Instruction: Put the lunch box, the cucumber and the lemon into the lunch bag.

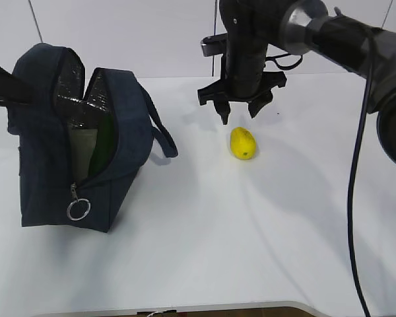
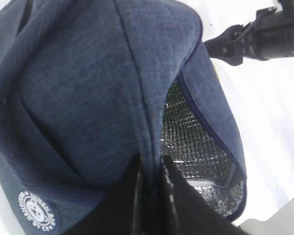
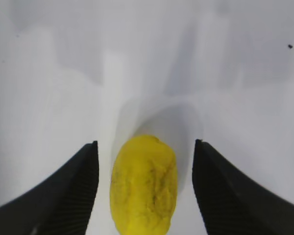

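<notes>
Main risk I am noting: the lemon (image 3: pixel 144 183) is lying loose on the white table (image 1: pixel 204 251), and being rounded it may roll or squirt sideways if one finger meets it first. The right gripper (image 1: pixel 237 112) is hanging above and slightly behind it, pointing down, fingers (image 3: pixel 73 188) spread wide with the lemon between them — nothing touching yet. The left gripper (image 2: pixel 151 183) is pinching the rim of the bag (image 1: pixel 79 152), holding the mouth open; a slip there would let the flap sag shut. Inside the bag I am making out something pale and something dark green — probably the lunch box (image 1: pixel 82 155) and cucumber (image 1: pixel 105 148), though the view is poor.
</notes>
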